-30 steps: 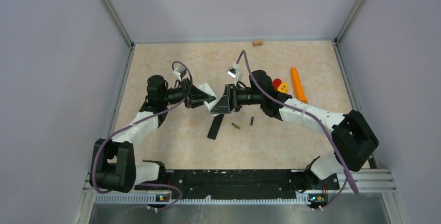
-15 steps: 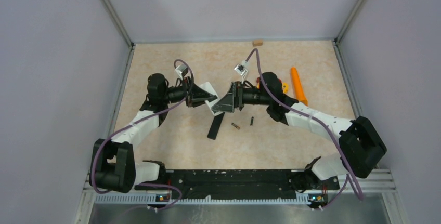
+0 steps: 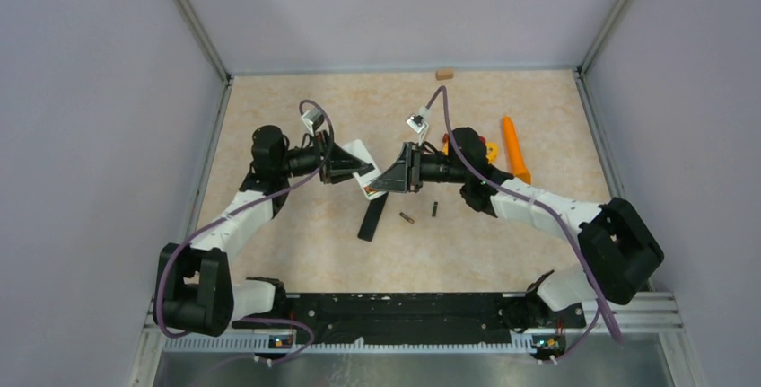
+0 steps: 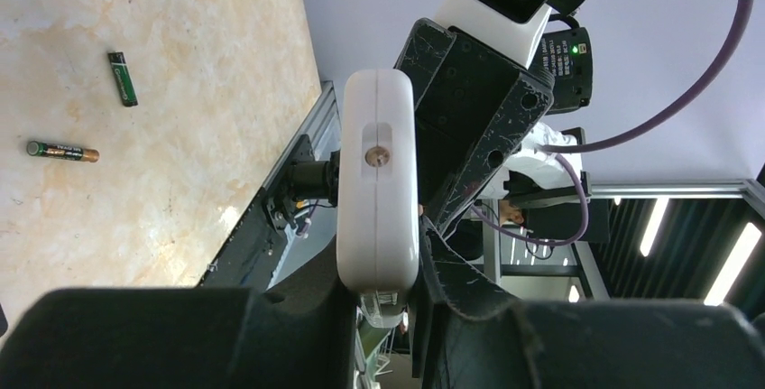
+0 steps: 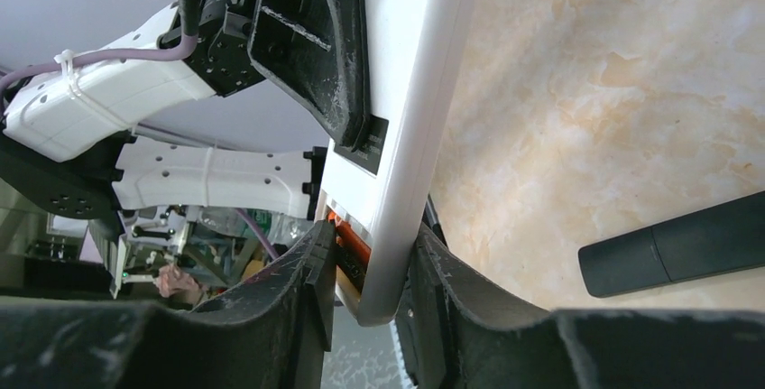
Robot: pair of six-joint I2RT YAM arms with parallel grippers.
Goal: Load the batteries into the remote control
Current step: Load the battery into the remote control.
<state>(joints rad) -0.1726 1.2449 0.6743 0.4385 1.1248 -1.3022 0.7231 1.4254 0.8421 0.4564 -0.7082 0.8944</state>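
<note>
- We see the white remote held up off the table, between the two arms and roughly at the middle of the work area.
- The left gripper pinches one end of it, its jaws pressed on the two broad faces so that a thin edge faces its camera.
- The right gripper comes in from the opposite side. Its jaws straddle the other end and are still closing, so we read it as not yet clamped on the remote.
- We judge the coming two-sided hold is meant to steady the body, or to turn it so one face becomes reachable. One arm must then let go before any battery can be picked up.
- The two batteries lie loose on the table just in front of the grippers, near each other but apart, and neither is being touched.
- A slim black bar lies flat just left of them, under the raised remote. We cannot tell whether it is the cover.
- In the right wrist view, a recessed patch with an orange-red part shows on the remote's face beside the jaws. We take this to be the battery bay, and we see orange-and-black batteries in it.
- With both loose batteries on the table, we cannot tell whether the loading has begun.
- A carrot toy and a wooden block sit well apart, toward the far right.
</note>
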